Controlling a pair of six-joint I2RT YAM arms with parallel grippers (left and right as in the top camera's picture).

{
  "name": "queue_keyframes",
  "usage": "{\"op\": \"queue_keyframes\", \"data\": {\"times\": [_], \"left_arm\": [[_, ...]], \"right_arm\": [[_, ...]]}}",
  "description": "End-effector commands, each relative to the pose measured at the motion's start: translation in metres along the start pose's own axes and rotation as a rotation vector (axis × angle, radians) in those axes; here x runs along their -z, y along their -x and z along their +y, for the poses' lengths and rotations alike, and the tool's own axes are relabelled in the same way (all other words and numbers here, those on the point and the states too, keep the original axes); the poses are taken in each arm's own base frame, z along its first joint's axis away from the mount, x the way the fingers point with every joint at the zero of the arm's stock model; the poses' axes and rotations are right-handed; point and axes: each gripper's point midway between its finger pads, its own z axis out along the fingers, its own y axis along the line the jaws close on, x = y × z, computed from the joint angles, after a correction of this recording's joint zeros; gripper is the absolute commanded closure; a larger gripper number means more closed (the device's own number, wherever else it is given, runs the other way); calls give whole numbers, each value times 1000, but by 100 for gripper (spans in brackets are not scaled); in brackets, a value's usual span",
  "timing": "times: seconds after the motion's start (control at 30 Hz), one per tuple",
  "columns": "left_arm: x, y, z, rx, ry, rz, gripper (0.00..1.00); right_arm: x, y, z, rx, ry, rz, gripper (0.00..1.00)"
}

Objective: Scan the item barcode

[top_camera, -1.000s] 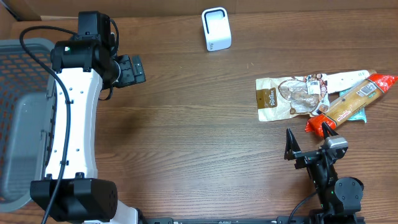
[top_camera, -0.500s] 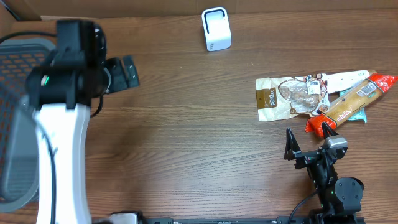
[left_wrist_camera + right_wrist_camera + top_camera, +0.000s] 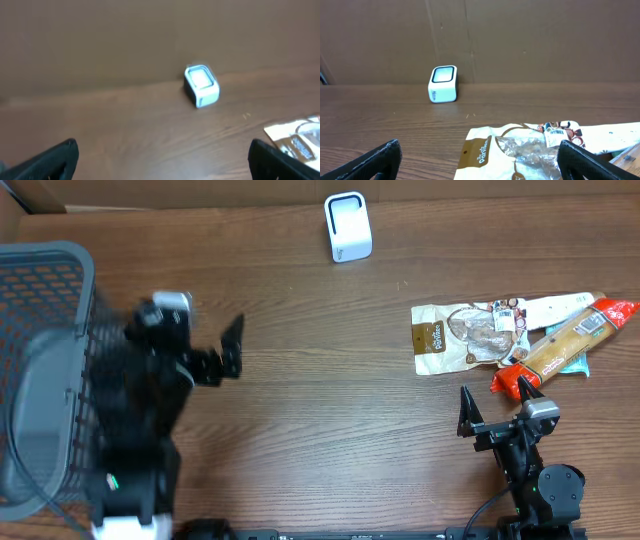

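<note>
The white box-shaped scanner point(image 3: 348, 226) stands at the back of the table, also seen as scanner point(image 3: 201, 86) and scanner point(image 3: 443, 83). Items lie in a pile at the right: a brown-and-white snack pouch point(image 3: 468, 335), an orange-red packet point(image 3: 565, 345) and a white pack point(image 3: 555, 307). The pouch point(image 3: 520, 150) carries a barcode label point(image 3: 555, 132). My right gripper point(image 3: 497, 405) is open just in front of the pile, its jaws point(image 3: 481, 157) empty. My left gripper point(image 3: 222, 355), blurred by motion, is open and empty over bare wood at the left, its jaws wide apart point(image 3: 162, 160).
A grey mesh basket point(image 3: 40, 330) stands at the table's left edge, close to the left arm. A brown cardboard wall runs along the back behind the scanner.
The left arm has swung from the back left toward the front, its gripper now higher and pointing right. The right arm and the items have not moved.
</note>
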Motion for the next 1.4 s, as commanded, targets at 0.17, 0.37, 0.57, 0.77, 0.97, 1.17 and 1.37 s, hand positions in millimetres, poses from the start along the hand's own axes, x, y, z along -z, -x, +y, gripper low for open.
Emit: {"op": "queue_keyframes", "data": {"times": [0.17,0.37,0.57,0.77,0.97,1.17,1.37], "left_arm": [[27,-50,-4,-124,59,-283,0],[31,-100,11,-32,155,-348,0],[26,-138,10,-12,151,-332,0],[22,-165,18,8,201,-224,0],[20,-176,17,23,192,-182,1],[20,-176,17,24,192,-180,0],[20,-176,17,24,192,-180,0]], "right_arm": [[0,-1,0,-5,-2,-8,0],[0,-1,0,-5,-2,-8,0],[0,-1,0,-5,-2,-8,0],[0,-1,0,-5,-2,-8,0],[0,-1,0,-5,-2,-8,0],[0,-1,0,-5,-2,-8,0],[0,-1,0,-5,-2,-8,0]]}}
